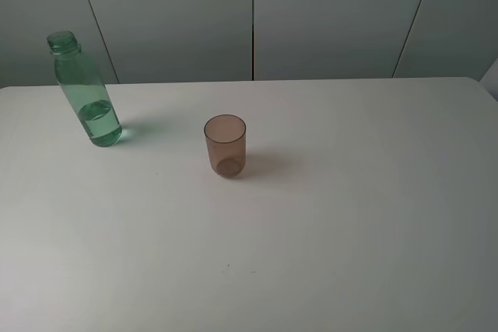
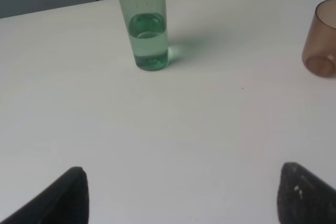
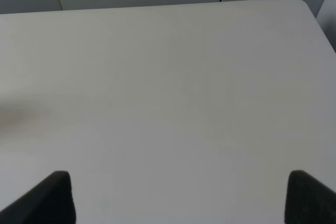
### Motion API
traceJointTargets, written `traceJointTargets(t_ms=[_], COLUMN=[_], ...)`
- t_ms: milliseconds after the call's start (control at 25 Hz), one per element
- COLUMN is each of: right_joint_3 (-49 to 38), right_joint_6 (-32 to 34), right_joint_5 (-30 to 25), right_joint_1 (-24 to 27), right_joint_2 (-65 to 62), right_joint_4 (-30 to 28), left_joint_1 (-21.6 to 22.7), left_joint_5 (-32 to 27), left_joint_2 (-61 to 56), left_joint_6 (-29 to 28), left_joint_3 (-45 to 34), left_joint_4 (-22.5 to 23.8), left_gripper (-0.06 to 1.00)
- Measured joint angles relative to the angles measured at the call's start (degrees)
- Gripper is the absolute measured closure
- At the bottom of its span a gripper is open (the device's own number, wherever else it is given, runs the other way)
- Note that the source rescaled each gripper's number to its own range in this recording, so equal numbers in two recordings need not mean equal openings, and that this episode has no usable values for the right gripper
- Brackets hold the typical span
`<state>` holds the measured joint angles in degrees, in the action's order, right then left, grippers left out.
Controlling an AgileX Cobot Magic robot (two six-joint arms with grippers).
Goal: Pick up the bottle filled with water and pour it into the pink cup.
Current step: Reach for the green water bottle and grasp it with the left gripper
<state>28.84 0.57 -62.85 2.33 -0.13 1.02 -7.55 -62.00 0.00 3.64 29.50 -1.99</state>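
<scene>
Bottle (image 1: 85, 97) upright, part full; pink cup (image 1: 226, 145) upright, well apart.

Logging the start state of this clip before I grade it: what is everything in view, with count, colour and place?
bottle: one, translucent green, uncapped, upright at the table's far left
water: clear, fills only the bottle's lower part
pink cup: one, translucent brownish-pink, upright near the table's middle, right of the bottle and apart from it, looks empty
table: one, white, fills most of each view
wall panels: several, grey-green, behind the table's far edge
left gripper: one, black, jaws wide apart, nothing between them, facing the bottle
right gripper: one, black, jaws wide apart over bare table
</scene>
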Motion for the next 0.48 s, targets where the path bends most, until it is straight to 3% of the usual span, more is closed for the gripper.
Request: traceJointTargets(t_ms=[480], right_joint_3=[0.0], right_joint_6=[0.0], right_joint_5=[0.0], right_joint_1=[0.0], right_joint_2=[0.0], right_joint_4=[0.0], left_joint_1=[0.0], left_joint_5=[0.0], left_joint_2=[0.0], left_joint_6=[0.0], left_joint_3=[0.0], left_joint_4=[0.0], left_gripper=[0.11])
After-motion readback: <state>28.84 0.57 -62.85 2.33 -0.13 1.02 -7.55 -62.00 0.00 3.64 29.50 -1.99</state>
